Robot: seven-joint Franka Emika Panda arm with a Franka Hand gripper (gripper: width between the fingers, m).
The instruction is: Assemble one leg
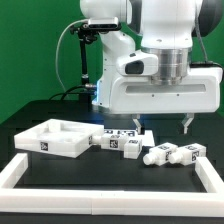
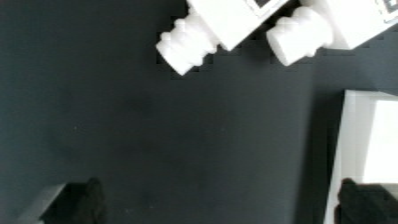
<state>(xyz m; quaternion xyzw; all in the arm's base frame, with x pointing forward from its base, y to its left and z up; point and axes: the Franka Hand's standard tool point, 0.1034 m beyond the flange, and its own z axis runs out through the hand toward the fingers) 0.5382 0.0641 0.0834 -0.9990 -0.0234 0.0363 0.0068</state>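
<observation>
Legs [image 1: 160,153] lie loose on the black table [image 1: 100,170], to the exterior view's right of the rimmed white tray [image 1: 55,138]. Above them we see the gripper [image 2: 217,205] hovering, fingers [image 2: 71,200] spread apart with nothing held between them.

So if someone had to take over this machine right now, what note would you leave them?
Pincer: open and empty, hanging above the table, touching nothing.
Legs: lying loose in a row on the table, to the exterior view's right of the white tray.
Done: nothing that shows; none of the legs is gripped or fitted.
Left: grasp one of the legs, carry it over and fix it in place, probably on the white tray.
</observation>
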